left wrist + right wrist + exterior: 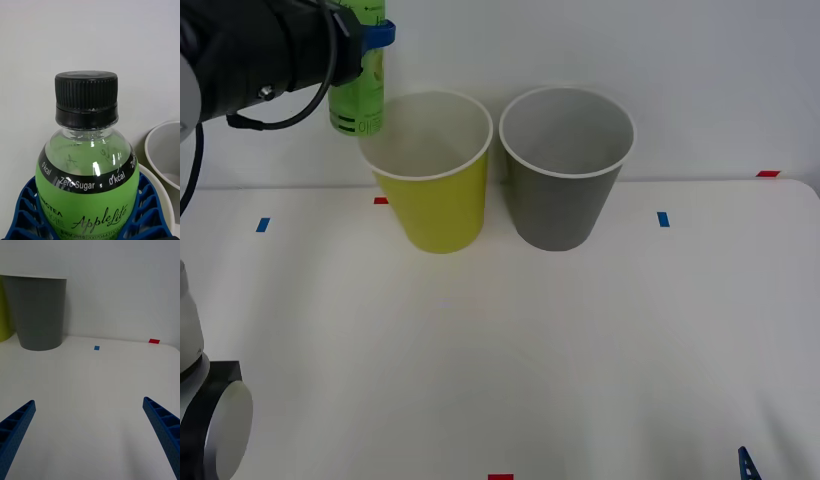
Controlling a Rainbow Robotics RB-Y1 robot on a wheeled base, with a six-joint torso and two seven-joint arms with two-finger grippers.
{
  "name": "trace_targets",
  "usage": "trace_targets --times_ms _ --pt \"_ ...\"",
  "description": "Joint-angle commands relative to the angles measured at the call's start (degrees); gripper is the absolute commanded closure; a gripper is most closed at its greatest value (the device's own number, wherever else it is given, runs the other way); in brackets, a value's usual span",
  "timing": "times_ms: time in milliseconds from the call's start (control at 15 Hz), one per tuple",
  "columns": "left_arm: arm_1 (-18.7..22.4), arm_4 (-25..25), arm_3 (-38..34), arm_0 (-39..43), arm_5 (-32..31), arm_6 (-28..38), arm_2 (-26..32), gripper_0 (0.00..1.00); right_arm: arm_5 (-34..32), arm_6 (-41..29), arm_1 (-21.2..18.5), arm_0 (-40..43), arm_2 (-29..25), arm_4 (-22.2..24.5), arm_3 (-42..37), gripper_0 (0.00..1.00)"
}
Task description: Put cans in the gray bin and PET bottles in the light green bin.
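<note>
PET bottle (358, 95): clamped in my left fingers (26, 210), beside light green bin (435, 190) rim. Risk: early release drops it outside. Right fingers (18, 427) spread, idle.

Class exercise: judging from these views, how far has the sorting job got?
Done: nothing visibly binned yet. In hand: the left gripper holds the bottle upright, raised beside the green bin. Left: dropping it in. The right gripper waits open above the table; gray bin stands untouched.
</note>
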Motion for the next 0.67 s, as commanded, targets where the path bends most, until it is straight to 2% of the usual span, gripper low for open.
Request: trace_targets --times_ms 67,333,667 --pt "-1.0 -2.8 7.0 -3.5 -5.5 1.0 -4.8 1.00 0.0 0.0 0.0 0.0 0.0 0.0 0.0 0.00" --pt "-6.2 -6.9 11.7 -3.5 -11.7 2.1 -8.0 1.00 0.0 0.0 0.0 0.0 0.0 0.0 0.0 0.00" --pt "-7.1 -11.6 12.9 -3.3 -13.5 2.4 -9.2 1.00 0.0 0.0 0.0 0.0 0.0 0.0 0.0 0.00"
